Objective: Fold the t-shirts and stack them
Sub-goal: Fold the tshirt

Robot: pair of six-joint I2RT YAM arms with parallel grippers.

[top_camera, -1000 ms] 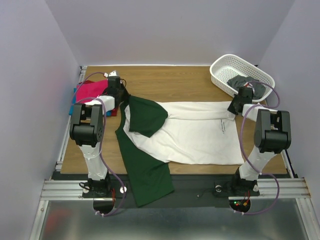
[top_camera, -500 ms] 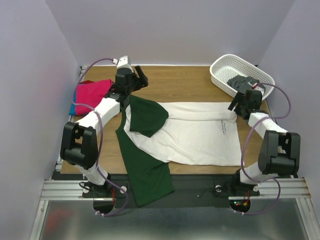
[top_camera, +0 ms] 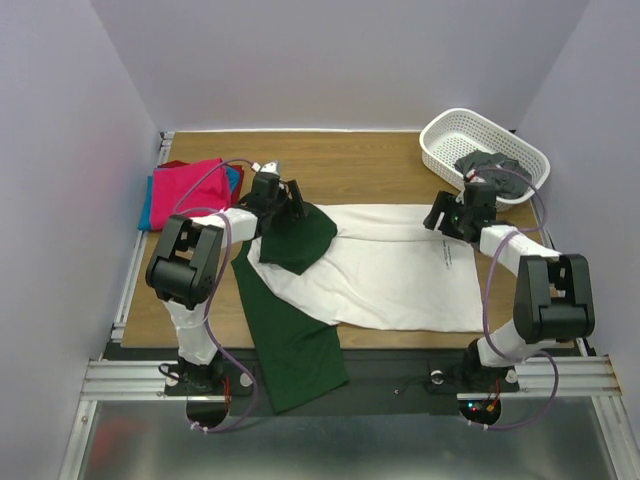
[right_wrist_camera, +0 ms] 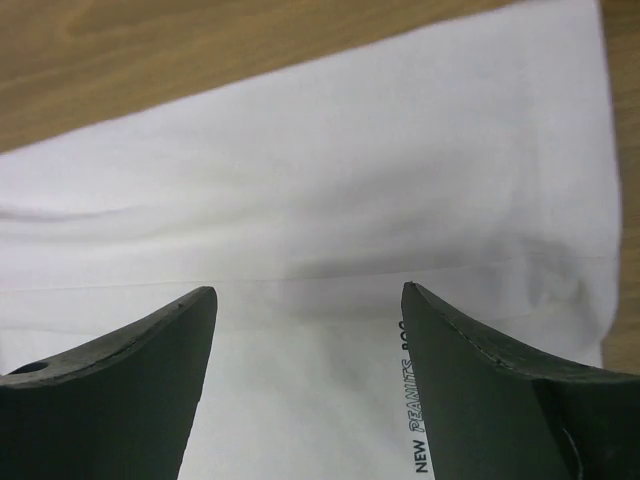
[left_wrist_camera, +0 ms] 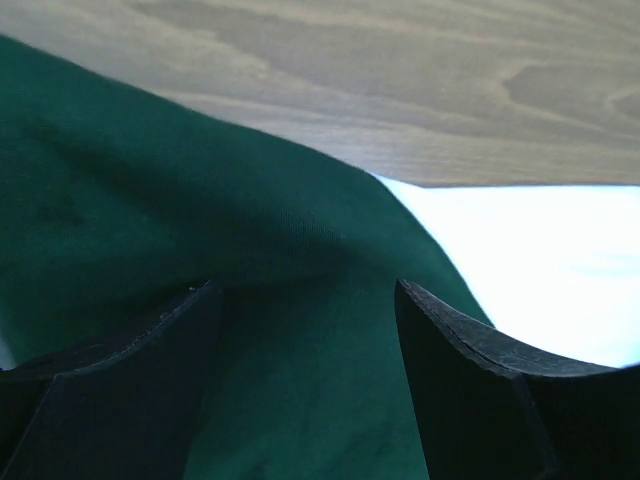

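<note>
The white t-shirt (top_camera: 390, 270) with dark green sleeves lies spread flat across the table. One green sleeve (top_camera: 297, 238) is folded in over its left part. The other green part (top_camera: 290, 340) hangs over the near edge. My left gripper (top_camera: 292, 200) hovers open just above the folded sleeve (left_wrist_camera: 200, 180), holding nothing. My right gripper (top_camera: 438, 217) is open low over the shirt's right end (right_wrist_camera: 320, 180), beside small black print (right_wrist_camera: 415, 430). Folded magenta, blue and red t-shirts (top_camera: 187, 185) lie stacked at the far left.
A white lattice basket (top_camera: 445, 135) stands at the back right with dark cloth (top_camera: 488, 162) in it. Bare wooden table (top_camera: 360, 165) shows behind the shirt. Purple walls close in on both sides.
Both grippers have gone from shut to open and let go of the shirt. The left one moved right and nearer, onto the folded sleeve. The right one moved left over the white cloth.
</note>
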